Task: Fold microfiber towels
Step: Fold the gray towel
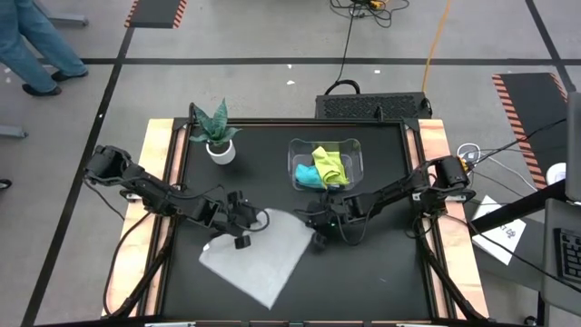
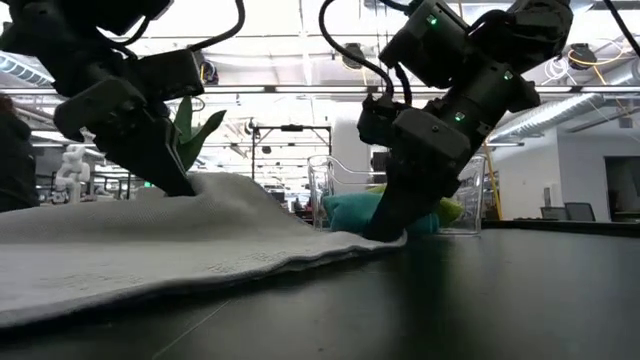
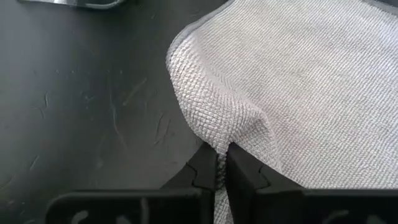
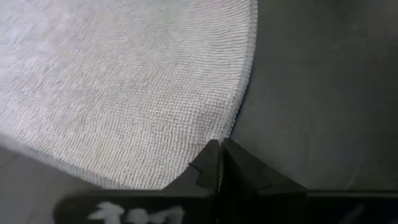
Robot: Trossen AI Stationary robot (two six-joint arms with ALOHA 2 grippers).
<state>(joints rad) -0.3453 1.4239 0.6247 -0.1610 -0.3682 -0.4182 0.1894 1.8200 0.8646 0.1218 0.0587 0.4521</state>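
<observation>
Right now the light grey towel (image 1: 257,254) lies spread on the black table (image 1: 381,272), near the front and left of centre, turned like a diamond in the high view. Left gripper (image 1: 243,227) sits at the towel's upper left corner; in the left wrist view its fingers (image 3: 205,171) are together, clamped on a pinch of grey cloth that puckers up between them. The low view shows that corner lifted into a ridge under the left gripper (image 2: 175,185).

Right gripper (image 1: 320,238) is down at the towel's right corner. In the right wrist view its fingers (image 4: 208,165) are shut on the towel's hem, tips against the table; the low view has the right gripper (image 2: 385,230) pressing the edge flat on the tabletop.

Behind the right gripper, a clear plastic bin (image 1: 356,150) stands toward the back of the table, holding the yellow-green towel (image 1: 330,163) and the teal blue towel (image 1: 307,174), both crumpled, touching each other. A potted plant (image 1: 216,136) in a white pot sits at the back left, well apart from the towel. A person's legs (image 1: 36,50) show on the floor beyond the table, upper left.
</observation>
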